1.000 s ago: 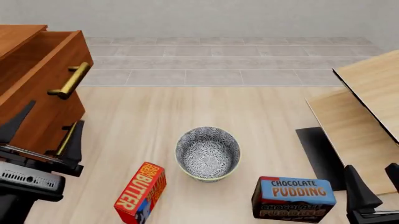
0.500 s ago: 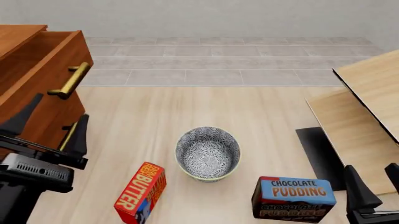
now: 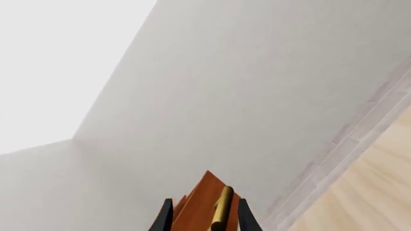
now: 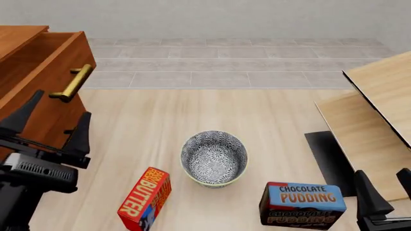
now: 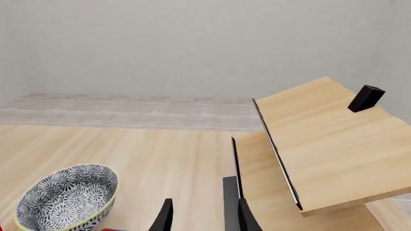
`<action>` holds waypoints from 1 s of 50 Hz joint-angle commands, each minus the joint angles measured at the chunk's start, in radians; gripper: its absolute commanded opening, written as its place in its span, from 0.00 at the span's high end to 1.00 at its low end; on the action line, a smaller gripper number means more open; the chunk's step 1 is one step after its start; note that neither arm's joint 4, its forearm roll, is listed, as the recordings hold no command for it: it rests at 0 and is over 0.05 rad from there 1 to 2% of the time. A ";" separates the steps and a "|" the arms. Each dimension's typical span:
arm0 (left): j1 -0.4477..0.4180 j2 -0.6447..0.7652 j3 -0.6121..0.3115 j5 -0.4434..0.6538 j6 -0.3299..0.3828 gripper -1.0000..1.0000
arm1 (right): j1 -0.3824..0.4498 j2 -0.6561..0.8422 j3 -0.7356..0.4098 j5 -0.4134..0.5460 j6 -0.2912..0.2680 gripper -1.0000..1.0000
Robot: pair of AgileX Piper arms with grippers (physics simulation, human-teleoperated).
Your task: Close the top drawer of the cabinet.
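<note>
The top drawer (image 4: 45, 72), a reddish-brown wooden box with a flat front and a long brass bar handle (image 4: 72, 83), stands pulled out of the large reddish-brown wooden cabinet (image 4: 19, 41) at the left edge of the front view; its open cavity faces upward, so the task is judged not yet done. The left gripper (image 4: 48, 127), black, with its two fingers spread apart and holding nothing, stands directly before the drawer front below the handle, apparently placed to push the front inward. In the left wrist view the brass bar and a corner of the drawer (image 3: 199, 207) appear between the fingertips, in line with that approach; contact cannot be confirmed. The right gripper (image 5: 200, 216), jaws parted and empty, rests idle near the front edge of the pale wooden table (image 4: 192, 110), beside the pale light-wood hinged furniture (image 4: 378, 96). Distractors: a blue-and-white patterned ceramic bowl (image 4: 214, 157); a red-and-orange carton (image 4: 145, 198) lettered "BUTTER"; a blue-and-brown box (image 4: 302, 204) lettered "CHOCOLATE PUDDING".
</note>
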 commanded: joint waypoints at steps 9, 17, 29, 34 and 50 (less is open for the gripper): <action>0.012 0.033 -0.030 -0.001 0.039 0.00 | 0.001 0.000 0.000 -0.001 0.006 0.00; 0.035 0.060 -0.051 -0.001 0.048 0.00 | 0.001 0.000 0.000 -0.002 0.009 0.00; 0.041 0.089 -0.067 -0.001 0.072 0.00 | 0.001 0.000 0.000 -0.001 0.012 0.00; 0.062 0.103 -0.077 -0.001 0.084 0.00 | 0.002 0.000 0.000 -0.003 0.014 0.00; 0.064 0.133 -0.091 -0.001 0.120 0.00 | 0.003 0.000 0.000 -0.002 0.015 0.00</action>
